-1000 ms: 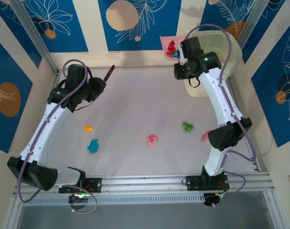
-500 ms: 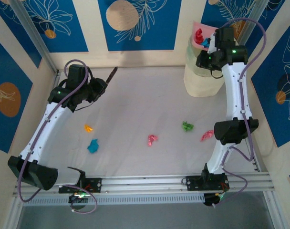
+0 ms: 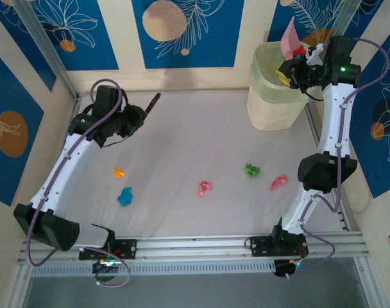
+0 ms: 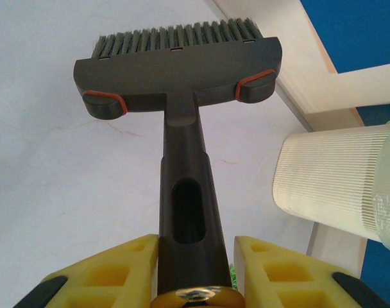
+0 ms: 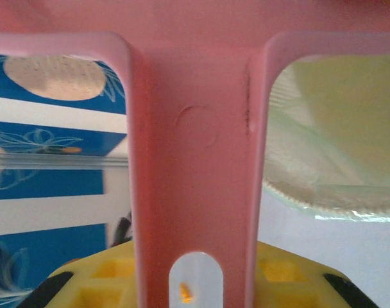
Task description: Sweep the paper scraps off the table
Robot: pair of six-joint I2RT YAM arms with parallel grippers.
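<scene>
While the pink dustpan (image 3: pixel 287 35) tilts above the ribbed cream bin (image 3: pixel 272 106) in the top view, the right gripper (image 3: pixel 292 65) is clamped on its handle. Five crumpled paper scraps (image 3: pixel 204 187) lie on the smooth white table (image 3: pixel 182 141), in front of the bin and to its left. Far left of the bin, the left gripper (image 3: pixel 140 115) grips a black brush (image 3: pixel 152 101).

In the left wrist view, yellow fingers (image 4: pixel 118 269) squeeze the matte, slotted brush handle; the bin is cut off.

In the right wrist view, the glossy pink handle hides much; the bin's thin liner (image 5: pixel 330 186) looks blurred.
</scene>
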